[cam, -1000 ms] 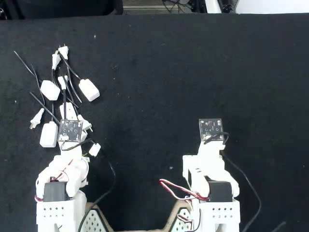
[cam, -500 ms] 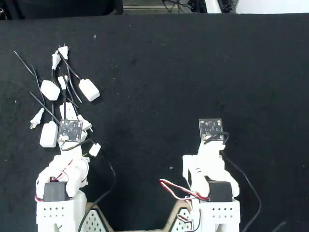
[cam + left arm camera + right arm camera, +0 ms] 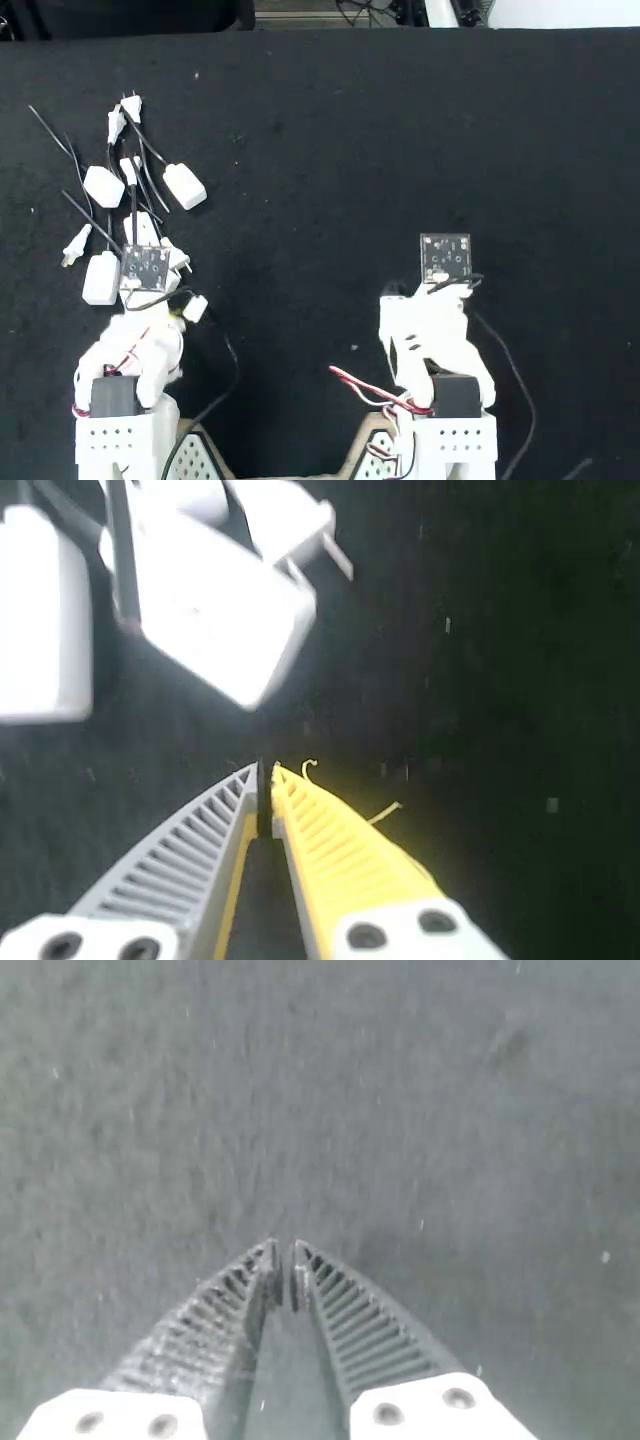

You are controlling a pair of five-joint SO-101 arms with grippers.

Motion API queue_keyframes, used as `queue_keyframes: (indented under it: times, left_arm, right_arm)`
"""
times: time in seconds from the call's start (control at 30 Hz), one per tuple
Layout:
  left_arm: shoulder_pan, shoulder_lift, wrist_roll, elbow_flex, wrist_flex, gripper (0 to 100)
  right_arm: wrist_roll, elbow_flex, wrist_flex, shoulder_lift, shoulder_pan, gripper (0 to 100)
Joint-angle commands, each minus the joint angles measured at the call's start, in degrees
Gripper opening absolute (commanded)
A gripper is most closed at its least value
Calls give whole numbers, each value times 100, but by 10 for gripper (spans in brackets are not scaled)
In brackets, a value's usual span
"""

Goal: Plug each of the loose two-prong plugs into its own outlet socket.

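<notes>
Left wrist view: left gripper (image 3: 266,772) closed, empty, tips just short of white block (image 3: 215,615) at near edge of plug pile (image 3: 103,186), apparently lining up first pick. Right gripper (image 3: 282,1255) closed, empty, well apart from pile, over bare black mat (image 3: 400,120). Deeper in pile: loose two-prong plugs (image 3: 75,245), socket blocks (image 3: 184,186), crossed black leads (image 3: 92,222); snag risk.

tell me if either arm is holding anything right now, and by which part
Nothing is held. The left gripper has its jaws shut and empty, short of a white block; the right gripper is shut over the black table.
</notes>
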Motion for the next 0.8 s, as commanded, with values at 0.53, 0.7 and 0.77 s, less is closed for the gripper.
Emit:
queue_keyframes:
  times: [0.53,0.7,0.77]
  left_arm:
    - [-3064,9,-114,-3292,-1829,188]
    - [-3037,26,-141,-5024,-1160,188]
    - [-3073,26,-149,-5288,-1160,189]
  right_arm:
    - [2154,-4734,141,-549,123,12]
    - [2198,-7222,527,-532,132,12]
    - [2198,-7820,510,-488,132,12]
